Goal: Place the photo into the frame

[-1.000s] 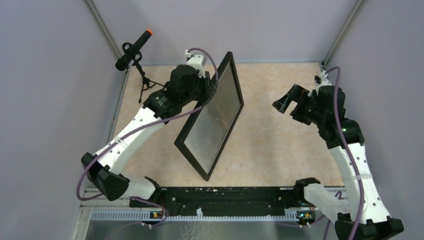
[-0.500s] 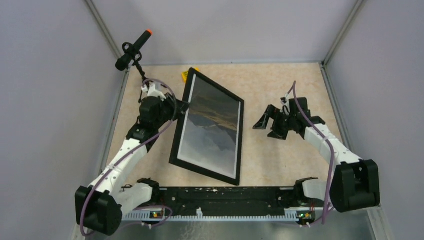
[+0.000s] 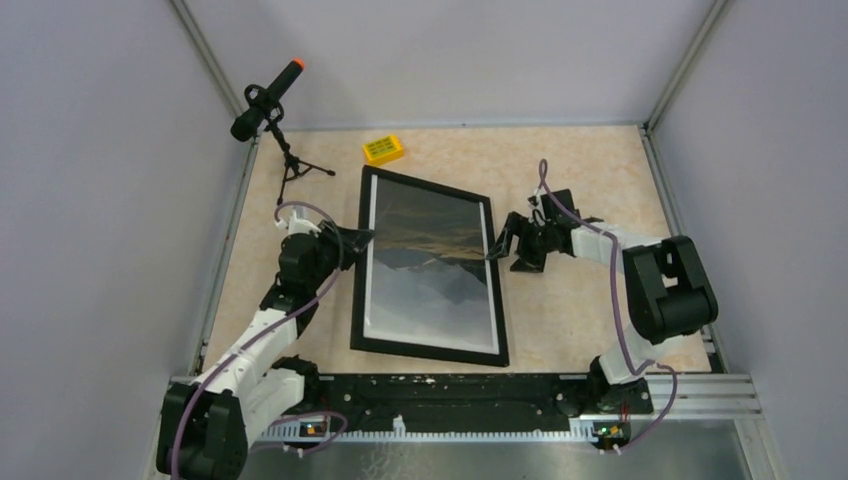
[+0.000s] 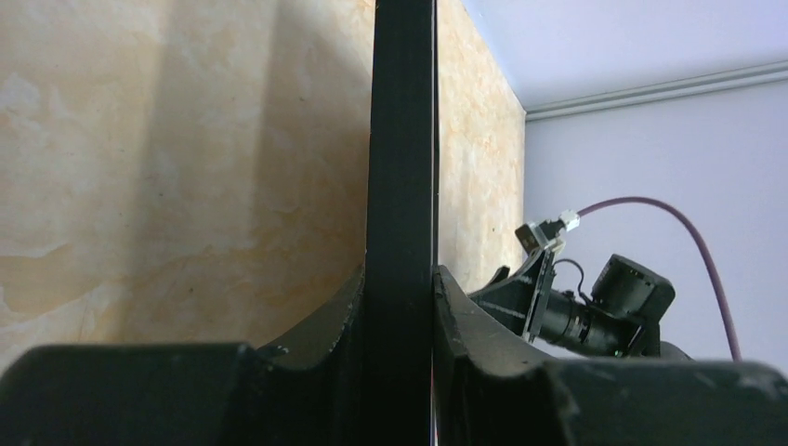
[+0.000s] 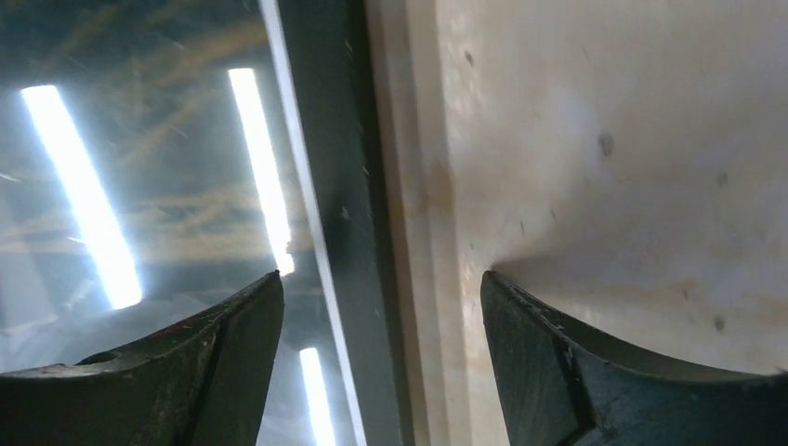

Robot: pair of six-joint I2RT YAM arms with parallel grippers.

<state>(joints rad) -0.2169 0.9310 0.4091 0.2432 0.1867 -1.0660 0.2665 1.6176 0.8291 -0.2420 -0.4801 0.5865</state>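
The frame is tilted, its left edge held above the table, black front facing up. The photo, a grey and golden mountain scene with a white border, shows inside it. My left gripper is shut on the frame's left edge. In the left wrist view that black edge runs up between my pinching fingers. My right gripper is open and straddles the frame's right edge. In the right wrist view the dark edge passes between the spread fingertips, which do not touch it.
A yellow block sits just behind the frame's far corner. A telescope on a small tripod stands at the back left. Grey walls close in the table on three sides. The rail with both arm bases runs along the near edge.
My left arm has lowered the frame from a steep tilt to a shallower one. My right gripper has moved left to the frame's right edge, and its jaws have narrowed a little.
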